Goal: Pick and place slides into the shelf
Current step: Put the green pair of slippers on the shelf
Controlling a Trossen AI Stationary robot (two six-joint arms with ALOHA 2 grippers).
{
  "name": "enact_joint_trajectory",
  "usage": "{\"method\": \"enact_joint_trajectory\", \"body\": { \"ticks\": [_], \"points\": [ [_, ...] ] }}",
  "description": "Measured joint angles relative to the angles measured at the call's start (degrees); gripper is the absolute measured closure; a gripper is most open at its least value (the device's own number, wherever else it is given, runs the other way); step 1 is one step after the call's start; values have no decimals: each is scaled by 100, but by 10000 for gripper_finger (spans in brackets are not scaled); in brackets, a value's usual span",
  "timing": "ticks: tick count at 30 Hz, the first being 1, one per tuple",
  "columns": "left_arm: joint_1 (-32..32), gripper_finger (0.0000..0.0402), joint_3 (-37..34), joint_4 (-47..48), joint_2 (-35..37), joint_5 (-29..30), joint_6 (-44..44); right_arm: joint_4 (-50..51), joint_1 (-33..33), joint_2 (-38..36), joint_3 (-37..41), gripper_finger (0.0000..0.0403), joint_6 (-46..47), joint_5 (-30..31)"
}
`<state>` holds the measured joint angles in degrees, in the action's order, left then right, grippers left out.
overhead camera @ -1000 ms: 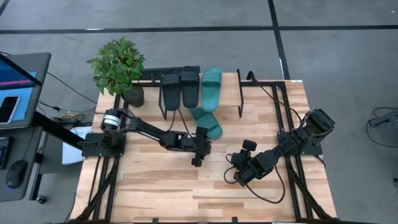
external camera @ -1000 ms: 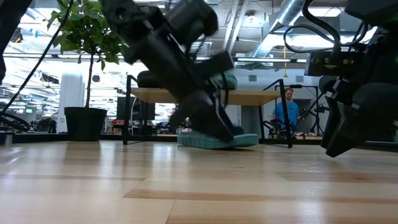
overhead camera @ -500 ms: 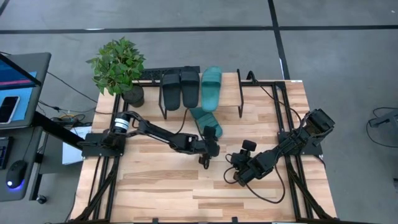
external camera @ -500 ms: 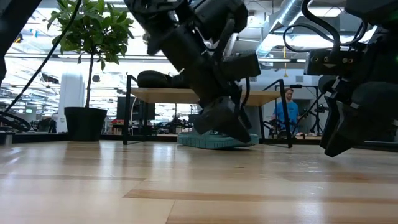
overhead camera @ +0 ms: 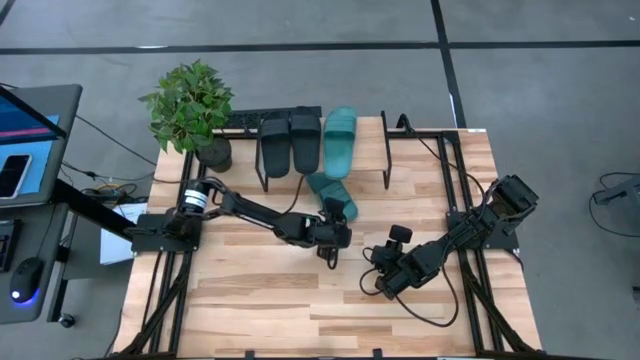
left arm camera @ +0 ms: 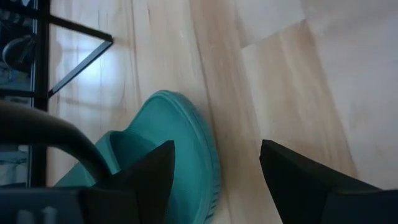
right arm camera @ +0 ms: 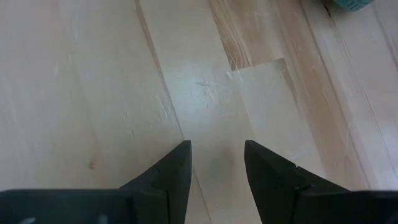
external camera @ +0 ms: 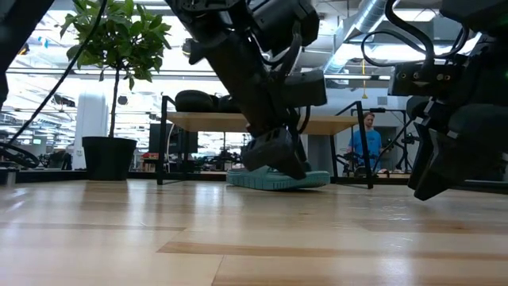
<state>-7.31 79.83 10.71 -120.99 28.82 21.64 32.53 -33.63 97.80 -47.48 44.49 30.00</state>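
Now | left gripper [left arm camera: 214, 171] open over teal slide [left arm camera: 171, 134] | writing: unreadable

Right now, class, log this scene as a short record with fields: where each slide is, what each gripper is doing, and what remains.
on shelf: two black slides and one teal slide, side by side on the shelf
off shelf: second teal slide, flat on the table in front of the shelf
left gripper: open, low at the near end of the loose teal slide, holding nothing
right gripper: open, empty, waiting over bare table
remaining: one teal slide to place
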Motion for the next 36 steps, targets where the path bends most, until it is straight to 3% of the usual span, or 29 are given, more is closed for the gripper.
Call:
{"method": "enact_joint_trajectory", "body": {
  "ticks": [8,21,26,31,36],
  "points": [
    [171,177,0,28,-13,-70,-100,0,0,0,0,262,-4,0],
    [396,179,29,215,-222,-730,-783,2,0,0,0,262,-7,0],
    [387,192,42,68,-422,-604,-856,-5,1,0,0,262,-6,-1],
    [356,248,37,279,-438,-676,-1388,-7,2,0,-2,262,-4,-1],
    [241,369,37,449,-439,-645,-1966,-1,0,0,-2,262,1,-2]
  ]
}}
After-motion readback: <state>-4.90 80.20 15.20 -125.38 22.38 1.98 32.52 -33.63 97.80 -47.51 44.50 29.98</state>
